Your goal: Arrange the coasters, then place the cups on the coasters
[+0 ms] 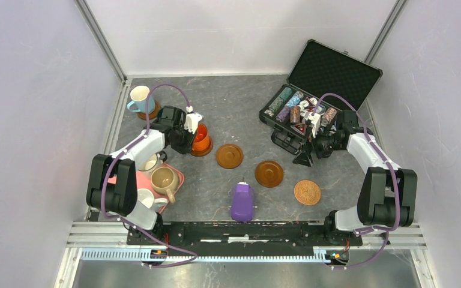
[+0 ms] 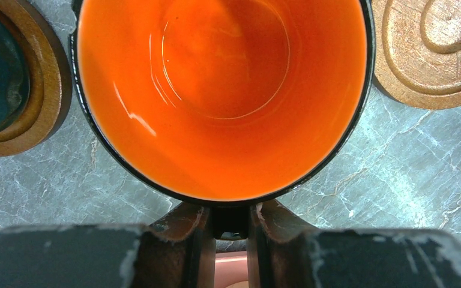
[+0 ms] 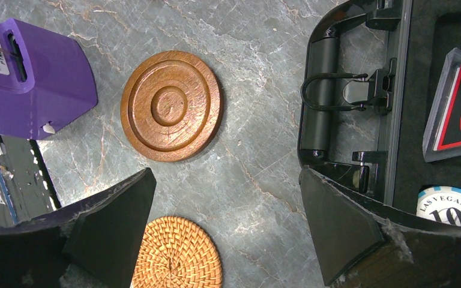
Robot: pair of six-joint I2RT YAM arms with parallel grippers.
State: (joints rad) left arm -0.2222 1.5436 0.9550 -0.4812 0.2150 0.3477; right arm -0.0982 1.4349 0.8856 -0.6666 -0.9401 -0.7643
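Blue cup [image 1: 138,98]: far left of the desk [image 1: 234,108], standing on a wood coaster [image 1: 154,111].
Left tool [image 2: 230,219]: clamped on the orange cup's handle.
Orange cup [image 2: 222,90]: upright, with a brown rim beneath it.
Bare wooden coasters [image 1: 229,156] [image 1: 269,173]: mid-desk, apart.
Woven coaster [image 1: 307,192]: right of them.
Right tool [image 3: 225,174]: jaws wide apart, empty, beside the chip case [image 1: 334,75].
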